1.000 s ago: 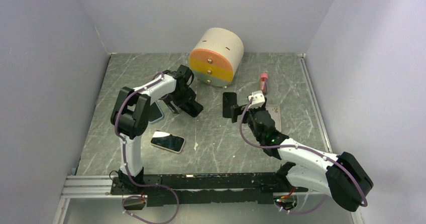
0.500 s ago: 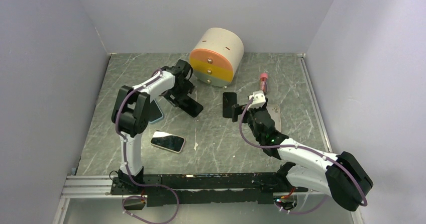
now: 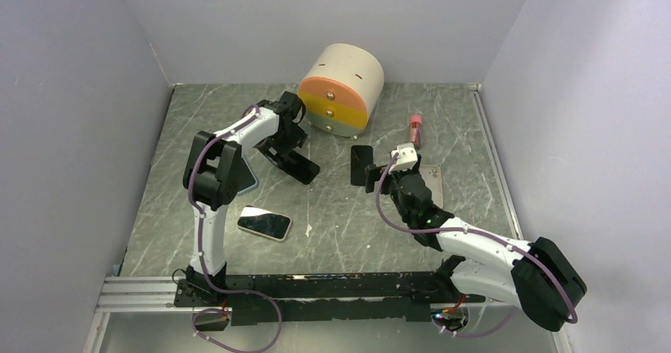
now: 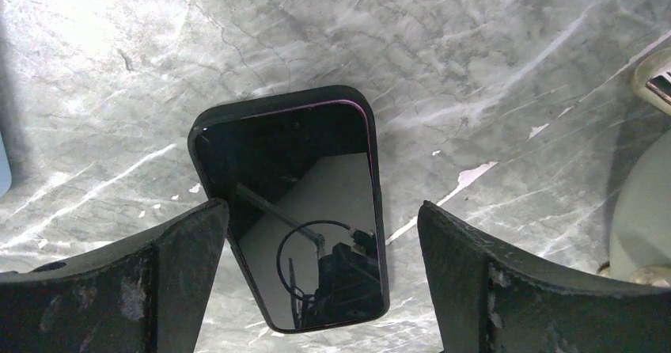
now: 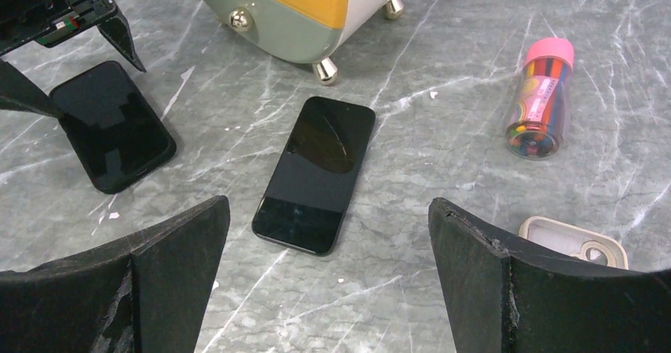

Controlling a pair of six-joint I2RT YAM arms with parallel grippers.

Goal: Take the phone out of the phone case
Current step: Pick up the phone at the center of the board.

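A black phone in a thick black case lies face up on the marble table, and it also shows in the top view. My left gripper is open, with one finger on each side of the phone's near end; I cannot tell whether they touch it. It shows in the top view too. A bare black phone lies flat ahead of my right gripper, which is open and empty. The right gripper is just right of that phone in the top view.
A round drawer unit with orange and yellow fronts stands at the back. A pink-capped tube lies at the right. A beige empty case lies by my right finger. A light-rimmed phone and a pale blue flat item lie at the left.
My left gripper has shifted slightly towards the back over the cased phone, which stays flat on the table. The right arm has not moved.
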